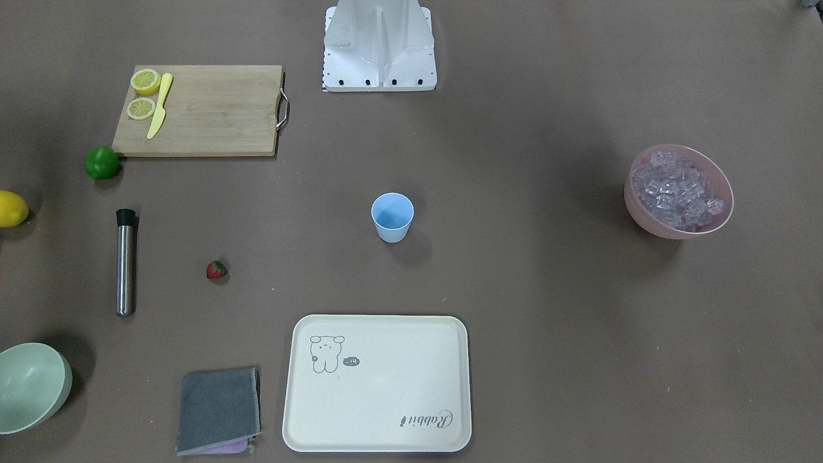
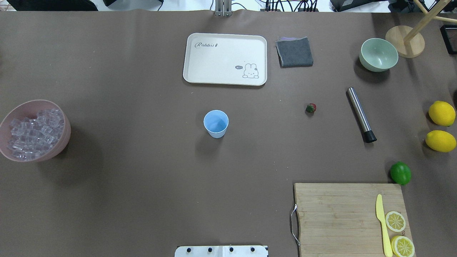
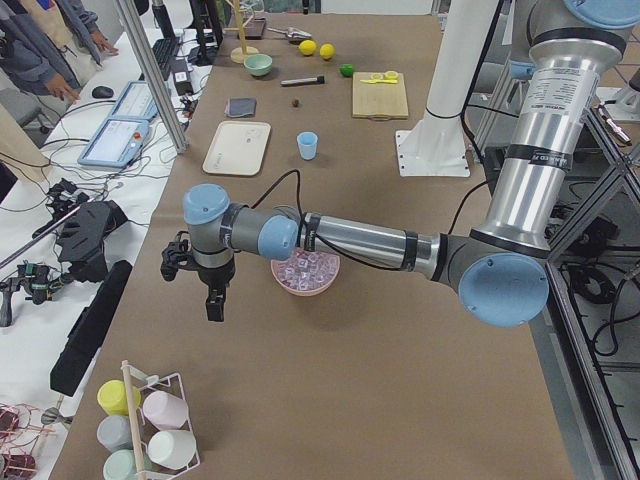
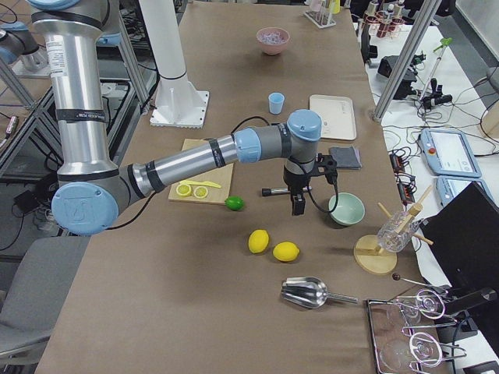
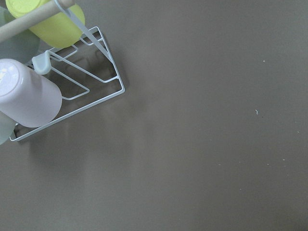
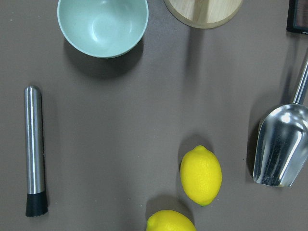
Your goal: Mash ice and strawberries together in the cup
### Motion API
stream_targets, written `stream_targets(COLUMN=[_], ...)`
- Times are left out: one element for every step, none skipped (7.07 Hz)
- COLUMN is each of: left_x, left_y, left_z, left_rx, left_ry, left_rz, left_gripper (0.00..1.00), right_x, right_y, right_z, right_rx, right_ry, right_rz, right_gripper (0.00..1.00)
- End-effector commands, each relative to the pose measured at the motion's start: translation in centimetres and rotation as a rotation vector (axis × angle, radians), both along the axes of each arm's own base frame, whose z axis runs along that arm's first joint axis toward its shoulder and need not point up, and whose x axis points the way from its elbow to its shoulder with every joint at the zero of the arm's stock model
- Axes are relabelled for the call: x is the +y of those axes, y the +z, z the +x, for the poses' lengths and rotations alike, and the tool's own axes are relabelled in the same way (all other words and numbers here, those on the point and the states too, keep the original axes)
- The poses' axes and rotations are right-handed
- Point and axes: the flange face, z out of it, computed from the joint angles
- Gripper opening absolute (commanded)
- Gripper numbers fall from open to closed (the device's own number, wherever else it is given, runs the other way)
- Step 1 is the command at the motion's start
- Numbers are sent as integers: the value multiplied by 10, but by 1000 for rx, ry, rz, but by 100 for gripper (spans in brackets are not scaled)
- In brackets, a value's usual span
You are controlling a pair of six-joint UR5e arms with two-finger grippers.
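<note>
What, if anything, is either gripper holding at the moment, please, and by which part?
Nothing seems held: the left gripper and right gripper hang bare, seen only from the side. The strawberry and metal muddler lie free.

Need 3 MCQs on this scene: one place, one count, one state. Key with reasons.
1. Where is the clear faceted ice?
A) on the cream tray
B) in the round pink bowl
C) in the pale green bowl

2. How many whole yellow lemons are there?
A) one
B) two
C) four

3. The small light-blue plastic cup is:
A) upright and empty
B) tipped over
C) packed with ice

Key:
1 B, the cubes are heaped inside the pink bowl.
2 B, two lie side by side.
3 A, it stands mouth up with its bare bottom showing.
</note>
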Motion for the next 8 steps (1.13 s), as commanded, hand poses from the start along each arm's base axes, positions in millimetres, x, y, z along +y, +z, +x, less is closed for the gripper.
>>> stream_targets(left_x=[1,-3,1,2,0,1,-2,-5], left_y=[-10,-14,-23,-28,-28,-32,-38,-40], left_z=[0,3,1,0,0,-1,1,1], left_rx=[6,2,4,5,4,4,4,-23], left_ry=[-4,6,3,1,-1,0,1,-2], left_rz=[8,21,41,50,47,55,68,77], left_gripper=[98,98,98,98,98,98,98,98], right_x=[-2,-6,0,0,0,-2,-3,-2], right_y=[-1,-2,-2,-6,-7,-16,-18,-17], right_z=[0,-2,1,1,1,0,0,1], right_rx=[-1,2,-1,-3,-2,-8,-16,-14], right_ry=[-4,-3,-2,2,3,7,5,7], right_rz=[5,6,8,12,15,28,29,28], right_gripper=[100,100,100,100,100,100,100,100])
